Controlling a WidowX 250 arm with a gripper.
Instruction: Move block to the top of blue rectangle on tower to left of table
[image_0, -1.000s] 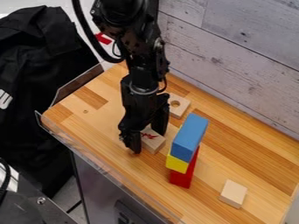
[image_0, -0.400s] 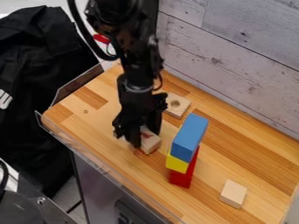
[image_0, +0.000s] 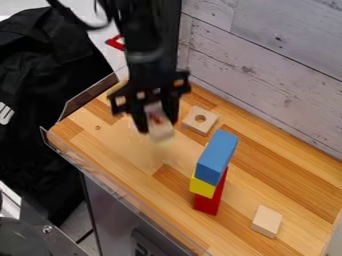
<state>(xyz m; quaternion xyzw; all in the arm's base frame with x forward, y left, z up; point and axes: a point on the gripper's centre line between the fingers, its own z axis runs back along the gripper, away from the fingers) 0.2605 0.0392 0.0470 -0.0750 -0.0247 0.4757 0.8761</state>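
Note:
My black gripper (image_0: 156, 120) hangs above the left-centre of the table, shut on a light wooden block (image_0: 160, 129) with a red mark. The block is held off the surface, up and to the left of the tower. The tower stands near the table's middle: a blue rectangle (image_0: 217, 157) on top, a yellow block (image_0: 202, 186) under it and a red block (image_0: 212, 198) at the bottom. Gripper and tower are apart.
A wooden block with a round hole (image_0: 200, 120) lies behind the tower, near the wall. Another plain block (image_0: 266, 221) lies at the front right of the wooden table (image_0: 127, 165). A clear guard (image_0: 120, 187) runs along the table's left edge.
The gripper has closed on the marked block and lifted it off the table, moving up and slightly left in the view. The tower and the other blocks have stayed put.

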